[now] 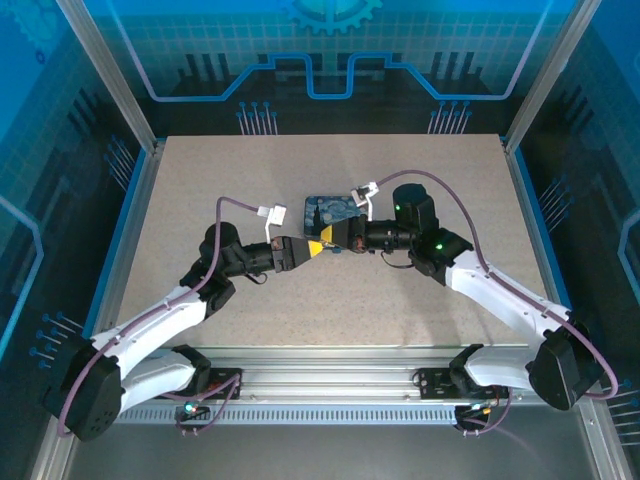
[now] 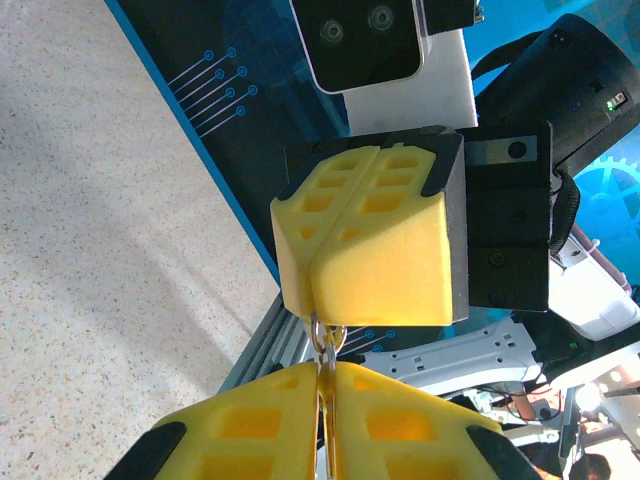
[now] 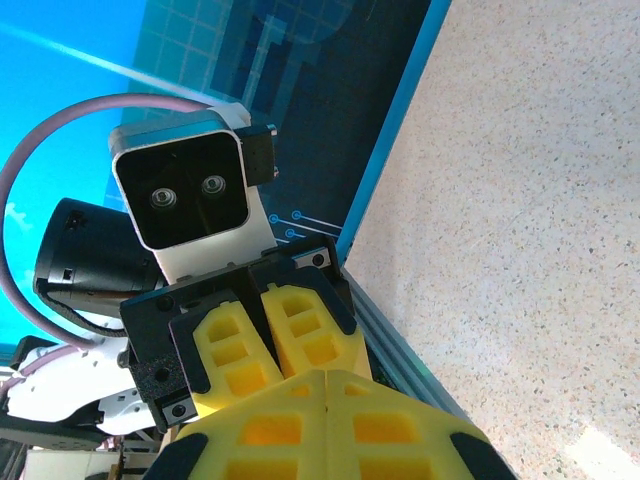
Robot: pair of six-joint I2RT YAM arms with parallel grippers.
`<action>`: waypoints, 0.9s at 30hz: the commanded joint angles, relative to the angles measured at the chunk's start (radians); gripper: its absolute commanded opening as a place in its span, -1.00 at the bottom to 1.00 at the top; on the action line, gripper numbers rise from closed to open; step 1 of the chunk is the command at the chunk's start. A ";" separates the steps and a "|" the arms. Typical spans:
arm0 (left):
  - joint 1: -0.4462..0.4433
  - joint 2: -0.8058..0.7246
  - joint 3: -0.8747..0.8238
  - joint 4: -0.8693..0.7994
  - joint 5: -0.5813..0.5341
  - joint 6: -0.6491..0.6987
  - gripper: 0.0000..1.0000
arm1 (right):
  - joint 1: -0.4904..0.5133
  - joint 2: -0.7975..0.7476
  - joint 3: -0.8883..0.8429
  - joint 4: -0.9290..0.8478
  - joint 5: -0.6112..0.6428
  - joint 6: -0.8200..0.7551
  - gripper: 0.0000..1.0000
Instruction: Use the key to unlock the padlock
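Top external view: speckled beige table [image 1: 240,319] within blue circuit-print walls [image 1: 400,40]; left gripper [image 1: 312,249] slightly open around key [image 2: 328,430], right gripper [image 1: 331,243] closed.

a robotics lab test cell: a speckled beige desk [image 1: 330,300] fenced by bare aluminium frame posts [image 1: 110,75], blue wall panels [image 1: 200,40] printed with circuit lines and gears, black-and-white robot arms [image 1: 500,290] bolted to a slotted aluminium rail [image 1: 330,385].

Top cam: high, behind the arm bases, tilted down over the whole bench [image 1: 200,290]. Left wrist cam: tight close-up along left claw [image 2: 328,420], facing right claw [image 2: 335,240] head-on. Right wrist cam: the mirror of that, equally close. All three share the mid-bench spot where the claws meet.
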 commanded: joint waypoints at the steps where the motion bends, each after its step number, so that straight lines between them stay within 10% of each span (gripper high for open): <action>1: -0.006 -0.020 0.010 -0.013 0.003 0.024 -0.76 | -0.017 -0.031 -0.014 0.029 -0.003 0.009 -1.00; 19: -0.006 -0.044 0.003 -0.048 -0.009 0.040 -0.72 | -0.024 -0.041 -0.021 0.030 -0.003 0.013 -1.00; 27: -0.006 -0.048 0.007 -0.064 -0.013 0.049 -1.00 | -0.024 -0.043 -0.030 0.031 -0.002 0.012 -0.99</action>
